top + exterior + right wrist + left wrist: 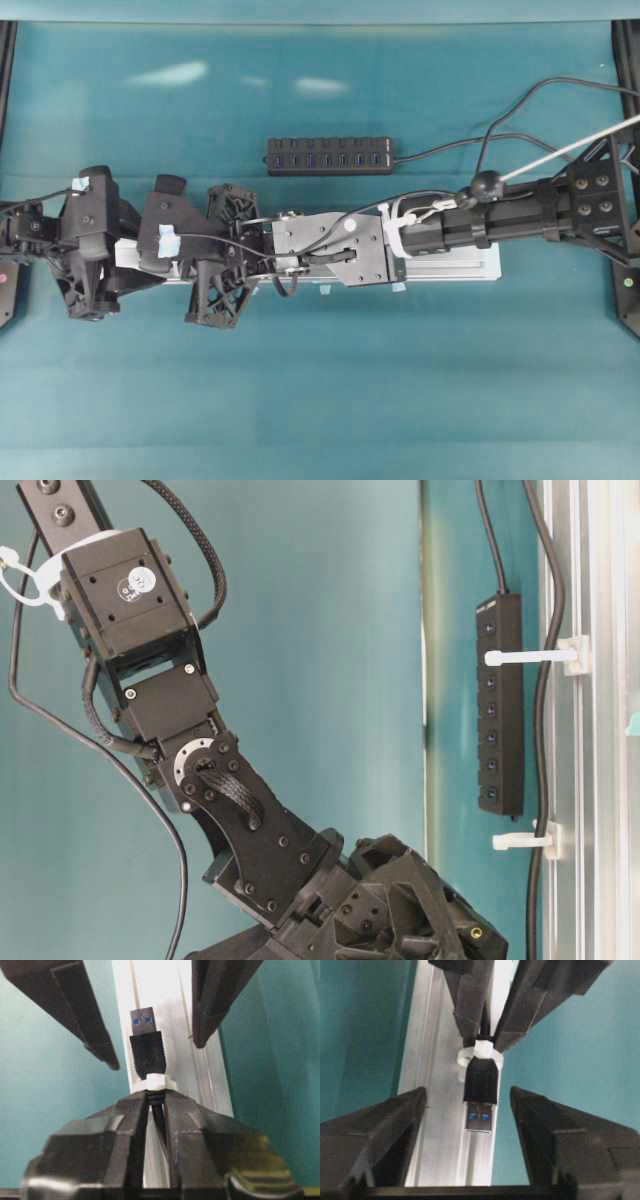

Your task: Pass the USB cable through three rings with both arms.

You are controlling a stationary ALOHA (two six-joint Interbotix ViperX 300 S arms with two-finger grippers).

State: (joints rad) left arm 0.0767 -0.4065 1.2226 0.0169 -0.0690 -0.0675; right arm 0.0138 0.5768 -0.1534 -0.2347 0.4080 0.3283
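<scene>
while pinching the usb cable (146, 1052) tight in the right gripper (156, 1097) just behind a ring (157, 1081), presenting the plug already poked through that whitish loop and pointing along the rail (165, 990) toward the other arm. counting that ring as threaded, judging by both wrist views (plug body and metal tip lying wholly on the far side of the loop, cord trailing back between the clenched right jaws). flanking the plug with the left gripper (467, 1092), jaws spread wide and released, one on each side, touching neither plug nor ring, gripping nothing. reading this as the handover: readying the left jaws for closing on the plug body and drawing the cord onward, then letting the right jaws release.

not being able to tell how many of the three rings are done. seeing two whitish loops on the rail in the table-level view, with a black cord running close alongside them, yet failing to make out whether passing through or merely beside. finding the middle of the rail hidden under both arms in the overhead view, just in front of the hub bar (330, 156) on the teal worktop (320, 400). judging, then, at least one ring finished, the take by the left jaws not yet made, and the pulling through plus any remaining loop waiting ahead.
</scene>
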